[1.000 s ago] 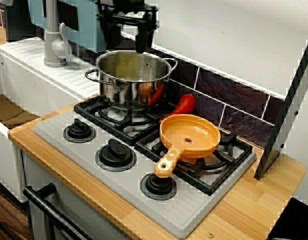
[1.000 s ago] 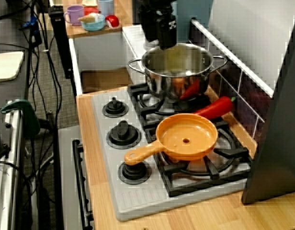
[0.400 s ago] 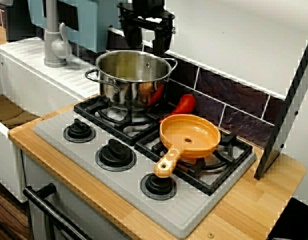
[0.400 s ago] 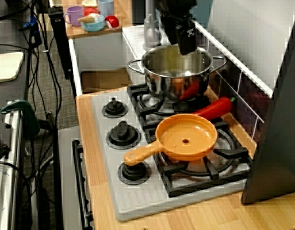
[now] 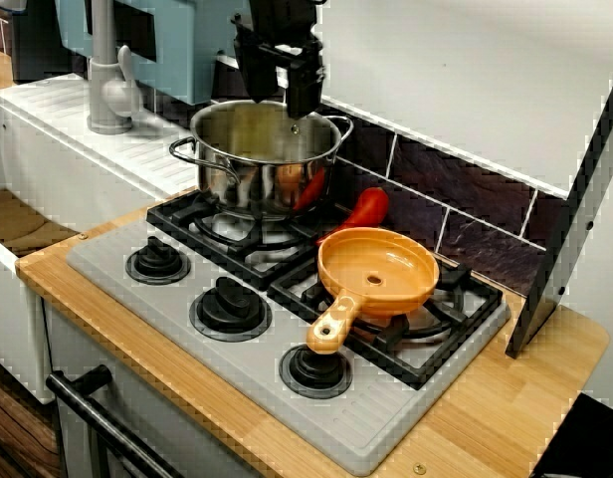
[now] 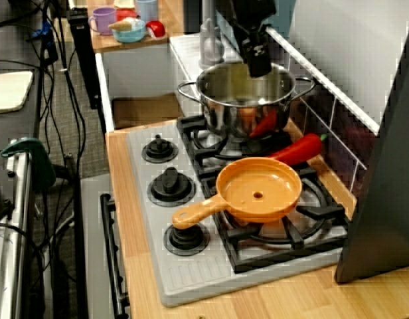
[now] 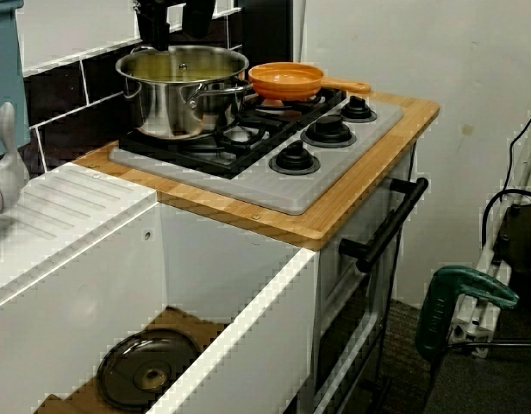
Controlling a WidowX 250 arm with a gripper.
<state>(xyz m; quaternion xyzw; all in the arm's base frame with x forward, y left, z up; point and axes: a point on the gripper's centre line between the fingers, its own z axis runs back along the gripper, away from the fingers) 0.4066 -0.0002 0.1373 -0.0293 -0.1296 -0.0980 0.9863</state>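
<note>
Wooden counter (image 5: pixel 506 398) carries a grey toy hob (image 5: pixel 107 249) set against a dark tiled backsplash (image 5: pixel 466 189). A white sink unit with a faucet (image 5: pixel 107 90) adjoins it on one side.

1. Gripper position. The gripper (image 5: pixel 278 98) hangs over the rear burner next to the sink, above the steel pot (image 5: pixel 237 179).
2. Finger state. The fingers (image 5: pixel 305 90) stand apart with a wide gap, and nothing is held between them. The view from the sink side confirms two separate dark fingers with open space between.
3. Key relation. The pot lies directly below the fingers. The fingertips sit at about rim height over the half of the pot nearer the backsplash. Contact with the rim cannot be confirmed from any view. The line from finger to finger appears to run roughly parallel to the backsplash.
4. Pot attitude. The pot stands upright on the burner grate, with one side handle pointing toward the sink and the other toward the wall.
5. Adjacent items. An orange pan (image 5: pixel 378 274) rests on the neighbouring burner, handle toward the knobs. A red pepper (image 5: pixel 364 209) lies between pot and pan, close to the backsplash. A dark lid (image 7: pixel 149 379) lies in the sink basin.
</note>
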